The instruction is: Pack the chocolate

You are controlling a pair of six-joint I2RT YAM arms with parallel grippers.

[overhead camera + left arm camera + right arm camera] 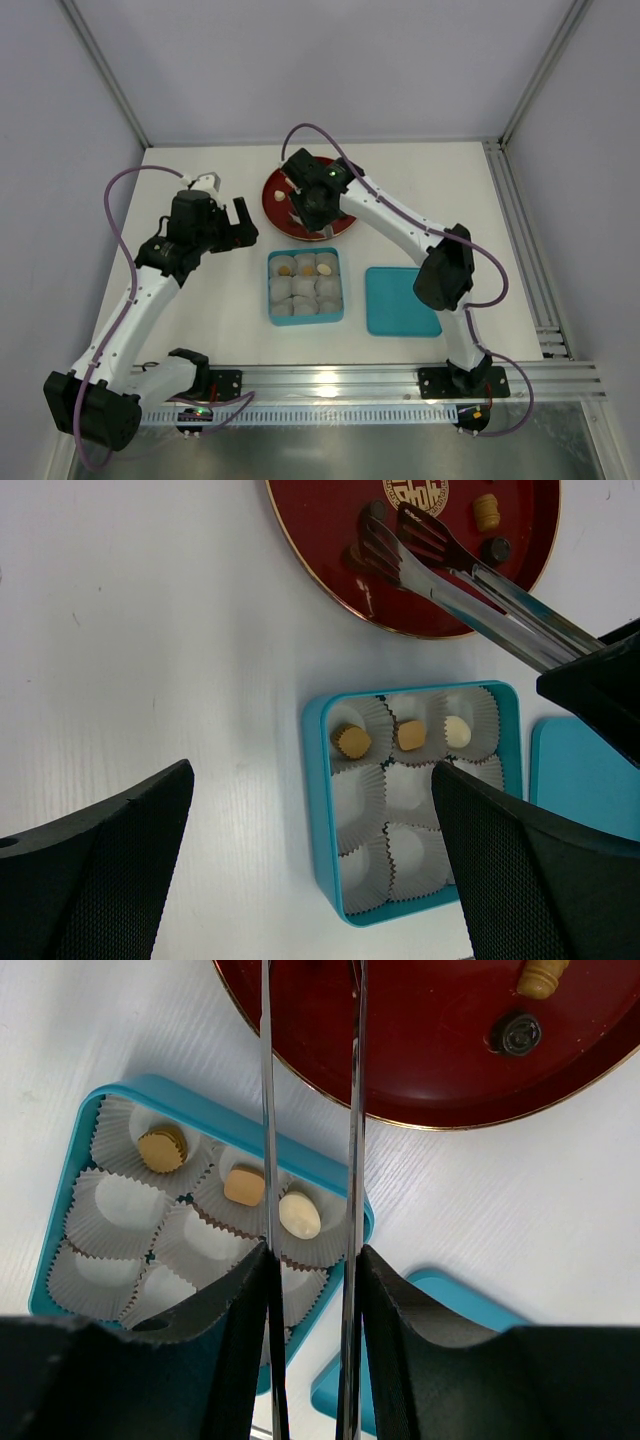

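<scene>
The blue box holds paper cups; its far row carries three chocolates: two tan and one cream. They also show in the right wrist view. More chocolates lie on the red plate: a tan one and a dark one. My right gripper is shut on metal tongs, whose tips reach over the plate, slightly apart. My left gripper is open and empty, just left of the box.
The blue lid lies flat on the white table right of the box. The enclosure walls stand left, right and behind. A metal rail runs along the near edge by the arm bases.
</scene>
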